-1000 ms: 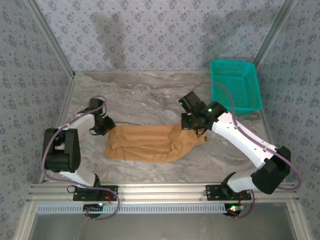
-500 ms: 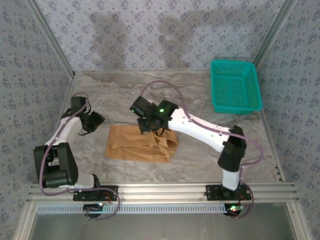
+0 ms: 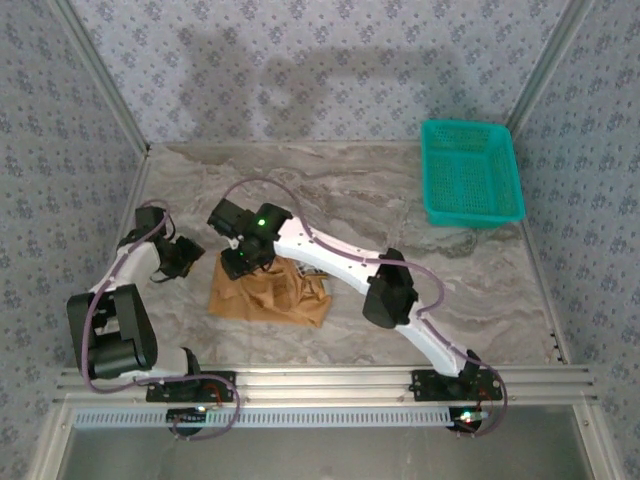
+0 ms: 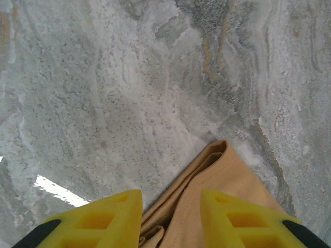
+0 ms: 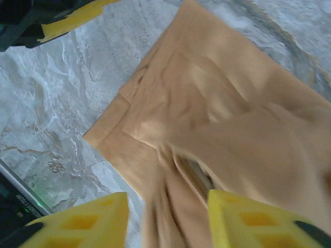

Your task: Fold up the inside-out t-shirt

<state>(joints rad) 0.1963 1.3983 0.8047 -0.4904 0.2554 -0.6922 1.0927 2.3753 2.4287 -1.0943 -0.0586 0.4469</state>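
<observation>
1. We find the inside-out t-shirt [image 3: 265, 300] on the table [image 3: 350, 190] as a compact tan rectangle towards the left side, well apart from the teal basket [image 3: 470, 172].
2. The right gripper [image 3: 238, 268] hangs over the shirt's far-left part, its arm reaching right across. In the right wrist view its fingers stand parted with blurred cloth below and between them, and we can make out no pinch on it.
3. The left gripper [image 3: 190, 258] sits just beside the shirt's left edge, partly open and empty. In its wrist view a folded corner [image 4: 220, 165] lies on the table under the gap.
4. We judge the step in hand to be setting the right half over the left and letting go.
5. To do it well, we lift the right gripper straight up – no sideways pull – so the pads do not drag the top layer back.
6. The layers do not look flush: the stitched hem [image 5: 108, 142] peeks out past the upper layer, and the near right edge looks bunched from above. We would smooth outward from the middle.
7. We hold the left gripper low and clear, ready to pin that corner if the cloth follows the lift.
</observation>
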